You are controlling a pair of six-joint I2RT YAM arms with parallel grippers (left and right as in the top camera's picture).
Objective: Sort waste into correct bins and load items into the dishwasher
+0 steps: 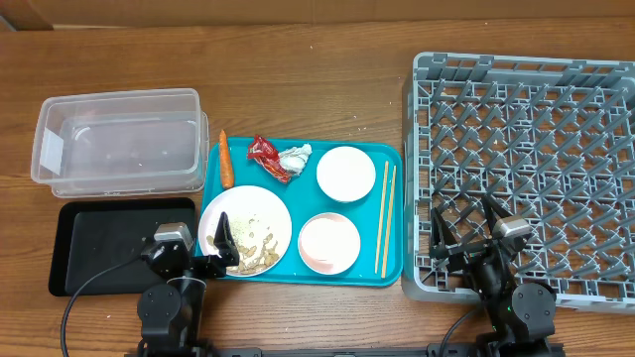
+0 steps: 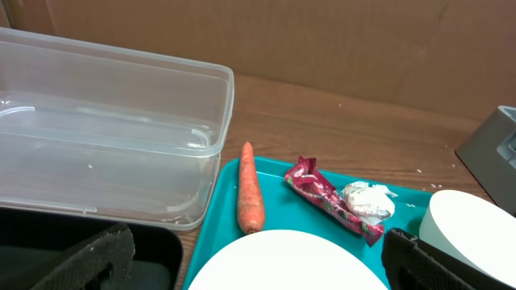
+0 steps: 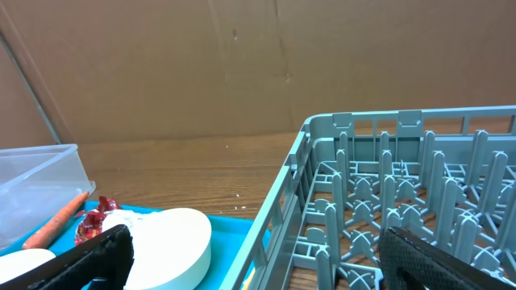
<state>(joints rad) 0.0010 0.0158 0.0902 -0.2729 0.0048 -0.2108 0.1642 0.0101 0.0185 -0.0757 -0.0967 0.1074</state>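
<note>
On the teal tray [image 1: 392,164] lie an orange carrot [image 1: 225,161], a red wrapper [image 1: 266,159], a white tissue [image 1: 294,157], a white bowl [image 1: 345,174], a pale pink bowl [image 1: 328,242], two chopsticks [image 1: 385,218] and a white plate [image 1: 246,223] with beige food bits [image 1: 255,250]. The clear tub [image 1: 119,144] and the black tray [image 1: 104,248] stand to the left. At the right is the grey dish rack [image 1: 526,159]. My left gripper [image 1: 198,253] hangs open over the plate's near left edge. My right gripper [image 1: 466,233] is open over the rack's near left corner.
The left wrist view shows the carrot [image 2: 250,189], wrapper [image 2: 322,193] and tissue [image 2: 369,200] beyond the plate [image 2: 282,262], with the tub [image 2: 105,137] at left. In the right wrist view the white bowl [image 3: 173,242] sits left of the rack wall [image 3: 282,193].
</note>
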